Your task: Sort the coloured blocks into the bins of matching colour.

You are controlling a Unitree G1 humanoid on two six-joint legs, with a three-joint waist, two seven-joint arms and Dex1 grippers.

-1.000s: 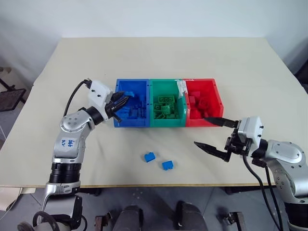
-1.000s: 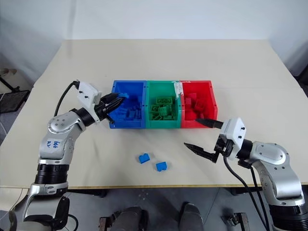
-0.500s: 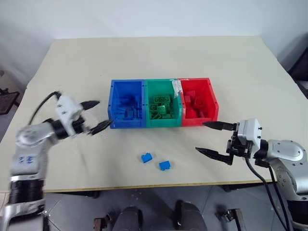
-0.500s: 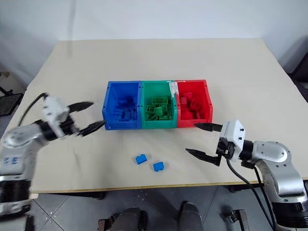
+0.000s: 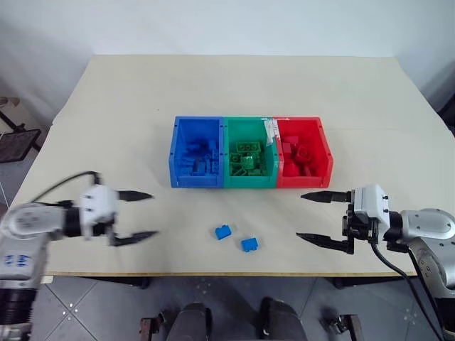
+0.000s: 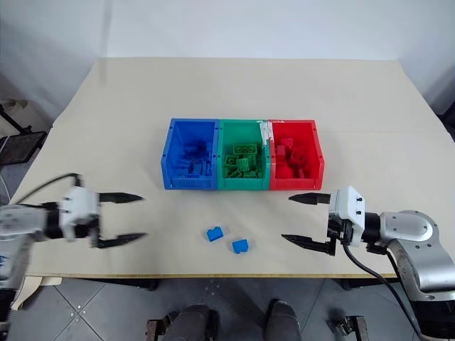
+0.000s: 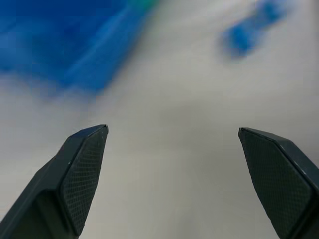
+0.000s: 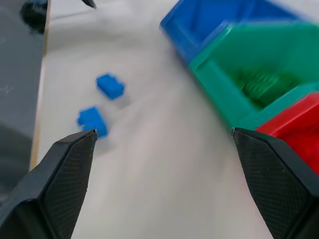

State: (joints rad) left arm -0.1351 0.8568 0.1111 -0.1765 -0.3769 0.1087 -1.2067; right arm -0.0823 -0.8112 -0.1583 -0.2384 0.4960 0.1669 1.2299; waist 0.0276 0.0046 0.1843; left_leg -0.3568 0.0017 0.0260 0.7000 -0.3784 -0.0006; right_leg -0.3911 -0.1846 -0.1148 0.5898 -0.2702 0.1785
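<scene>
The left hand (image 5: 137, 215) hangs low over the bench (image 5: 234, 92), well off to the left of the bins and a bit nearer the front edge. Its two black fingers are spread wide apart and there is nothing between them. It points to the right, toward the loose blocks.

The bins sit in the middle of the bench, three open boxes joined in a row. The blue bin (image 5: 196, 162) is on the left, and it has a heap of small blue blocks inside. The green bin (image 5: 248, 162) is in the middle, touching the blue one, and it holds green blocks with bumps on top. The red bin (image 5: 303, 162) is on the right, touching the green one, and it holds red blocks. A little white scrap (image 5: 269, 131) sits on the wall between the green bin and the red bin.

Two small blue blocks lie on the bare bench in front of the bins, near the front edge. The first blue block (image 5: 222, 231) lies in front of the spot where the blue bin meets the green one. The second blue block (image 5: 249, 244) is just beside it, a little to the right and closer to the edge. They are near each other but not touching.

The right hand (image 5: 313, 217) hangs low in front of the red bin, right of the loose blocks. Its fingers are spread wide too, with nothing held, and it points left.
</scene>
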